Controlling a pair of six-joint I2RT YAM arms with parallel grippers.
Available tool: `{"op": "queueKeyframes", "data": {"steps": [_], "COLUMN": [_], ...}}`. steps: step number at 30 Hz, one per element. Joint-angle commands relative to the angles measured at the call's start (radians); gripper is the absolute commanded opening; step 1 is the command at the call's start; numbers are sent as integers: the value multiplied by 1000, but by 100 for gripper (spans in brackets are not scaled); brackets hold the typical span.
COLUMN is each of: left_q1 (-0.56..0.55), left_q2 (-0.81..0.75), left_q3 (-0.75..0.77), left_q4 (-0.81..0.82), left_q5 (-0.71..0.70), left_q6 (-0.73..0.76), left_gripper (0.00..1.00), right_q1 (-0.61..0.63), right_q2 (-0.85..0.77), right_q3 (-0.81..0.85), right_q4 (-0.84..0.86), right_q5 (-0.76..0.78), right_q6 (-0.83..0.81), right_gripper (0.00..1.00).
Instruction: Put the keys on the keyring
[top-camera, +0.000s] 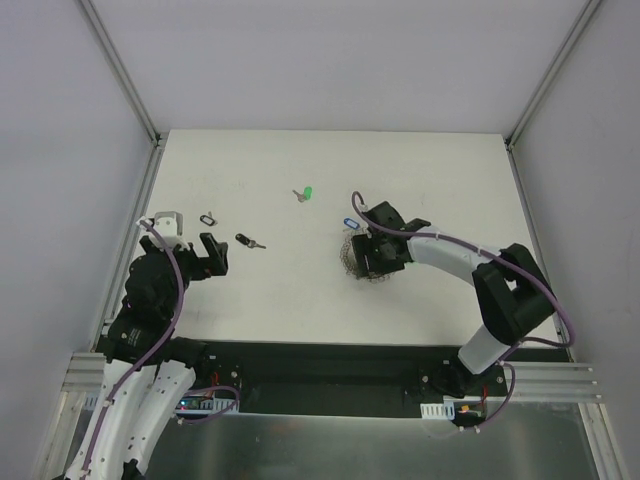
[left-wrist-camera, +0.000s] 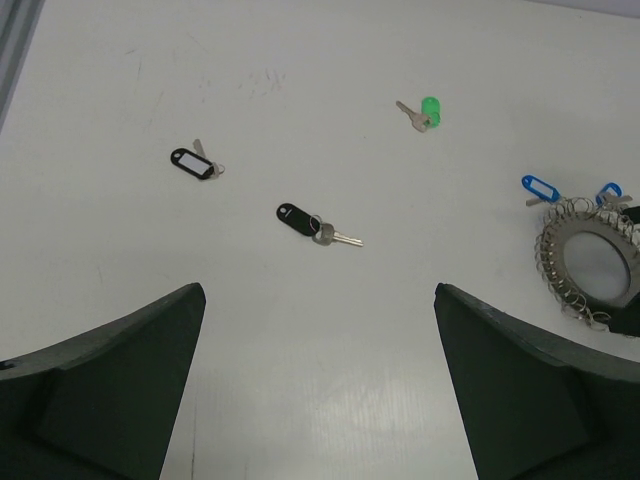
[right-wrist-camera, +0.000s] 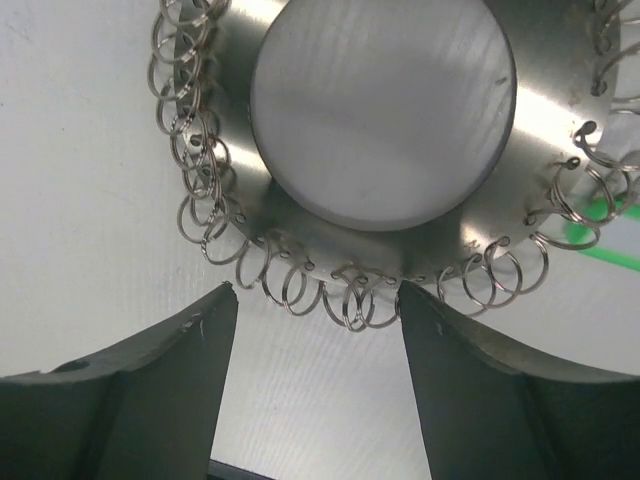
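Left wrist: left pincer (left-wrist-camera: 318, 295) wide apart, empty, black-tagged keys (left-wrist-camera: 318, 228) ahead; right pincer (right-wrist-camera: 314, 292) spread, empty, at keyring (right-wrist-camera: 330, 250) rim.

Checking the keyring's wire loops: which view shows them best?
Right wrist: the keyring fills the frame, loops distinct. Left wrist shows it small at the edge; top external, mostly hidden under the right gripper.

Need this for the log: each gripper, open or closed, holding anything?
Left gripper: open, empty.
Right gripper: open, tips at the keyring rim, gripping nothing.
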Motion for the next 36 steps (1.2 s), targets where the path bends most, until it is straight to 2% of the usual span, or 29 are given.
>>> {"op": "queueKeyframes", "data": {"steps": [1,6,10,19,36], "left_q1": [4,13,13,15,16], "left_q2": [29,55,81,104,103], "left_q3": [14,16,16,17,17], "left_q4": [21,21,21,23,21], "left_q5": [57,83,89,98,109], "left_q6": [6,7,7,9,10], "left_gripper": [99,99,99,99,99], "right_q1": [3,18,32,35,86], "right_q2": [-106,-51,28,183,313], "right_q3": [-13,66,146,263,353], "right_q4": [32,79,115,174,178], "right_q5": [49,62,77,180,388], "right_q6": [2,-14,-35,78,180], "right_gripper": [66,61,53,41,40]}}
